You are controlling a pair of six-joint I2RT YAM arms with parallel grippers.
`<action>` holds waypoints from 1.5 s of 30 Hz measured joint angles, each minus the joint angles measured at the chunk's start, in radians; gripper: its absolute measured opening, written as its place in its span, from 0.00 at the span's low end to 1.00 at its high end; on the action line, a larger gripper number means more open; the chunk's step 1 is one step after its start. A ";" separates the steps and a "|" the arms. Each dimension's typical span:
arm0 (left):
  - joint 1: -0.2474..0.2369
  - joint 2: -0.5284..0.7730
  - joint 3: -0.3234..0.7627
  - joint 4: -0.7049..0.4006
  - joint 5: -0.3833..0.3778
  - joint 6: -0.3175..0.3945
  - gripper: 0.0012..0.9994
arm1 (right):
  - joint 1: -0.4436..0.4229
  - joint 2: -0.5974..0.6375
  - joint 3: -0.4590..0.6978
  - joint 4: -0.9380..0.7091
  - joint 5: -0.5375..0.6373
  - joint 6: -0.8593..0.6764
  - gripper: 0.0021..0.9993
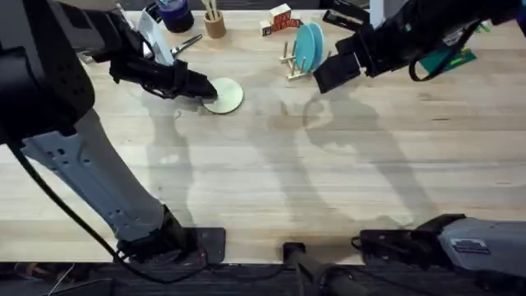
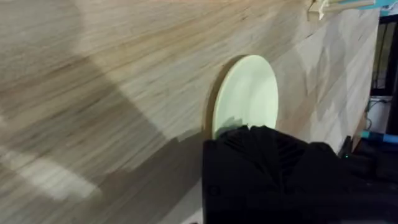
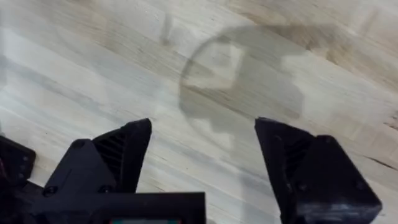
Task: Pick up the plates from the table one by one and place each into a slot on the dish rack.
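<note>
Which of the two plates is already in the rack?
The turquoise-blue plate, standing upright in the dish rack. The cream-yellow plate lies flat on the table.

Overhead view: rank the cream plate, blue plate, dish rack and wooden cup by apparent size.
1. Cream plate and blue plate: alike; the blue one stands on edge, so unsure.
2. Dish rack, partly hidden.
3. Wooden cup.

Right gripper (image 3: 202,155) jaws spread wide above bare table (image 3: 93,68); round shadow between
</note>
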 joint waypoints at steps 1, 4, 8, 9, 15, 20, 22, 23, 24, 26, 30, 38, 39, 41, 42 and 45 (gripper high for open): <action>0.000 0.002 0.000 0.002 0.006 0.000 0.04 | 0.000 0.000 0.000 0.000 0.000 0.001 1.00; 0.001 0.010 0.003 0.004 0.019 0.000 0.04 | 0.000 0.000 0.000 0.000 0.000 0.001 1.00; 0.003 0.014 0.007 0.008 0.028 0.000 0.04 | 0.000 0.000 0.000 0.000 0.000 0.004 1.00; 0.003 0.014 0.007 0.009 0.029 0.000 0.04 | 0.000 0.000 0.000 0.000 0.000 0.004 1.00; 0.003 0.014 0.007 0.008 0.026 0.000 0.04 | 0.000 0.000 0.000 0.000 0.000 0.004 1.00; 0.003 0.021 0.011 -0.010 0.018 0.000 0.04 | 0.000 0.000 0.000 0.000 0.000 0.004 1.00; 0.005 0.036 0.017 -0.015 0.033 0.000 0.04 | 0.000 0.000 0.000 0.000 0.000 0.004 1.00; 0.006 0.043 0.020 -0.018 0.043 0.000 0.04 | 0.000 0.000 0.000 0.000 0.000 0.004 1.00; 0.008 0.050 0.023 -0.019 0.054 0.000 0.04 | 0.000 0.000 0.000 0.000 0.000 0.004 1.00; 0.010 0.059 0.026 -0.022 0.072 0.000 0.04 | 0.000 0.000 0.000 0.000 0.000 0.004 1.00; 0.011 0.064 0.026 -0.019 0.086 0.000 0.04 | 0.000 0.000 0.000 0.000 0.000 0.004 1.00; 0.011 0.065 0.026 -0.019 0.088 0.004 0.04 | 0.000 0.000 0.000 0.000 0.000 0.004 1.00; 0.011 0.065 0.026 -0.019 0.088 0.004 0.04 | 0.000 0.000 0.000 0.000 0.000 0.004 1.00; 0.011 0.065 0.026 -0.020 0.088 0.006 0.04 | 0.000 0.000 0.000 0.000 0.000 0.004 1.00; 0.011 0.065 0.026 -0.021 0.088 0.007 0.04 | 0.000 0.000 0.000 0.000 0.000 0.004 1.00; 0.011 0.065 0.026 -0.025 0.088 0.010 0.04 | 0.000 0.000 0.000 0.000 0.000 0.004 1.00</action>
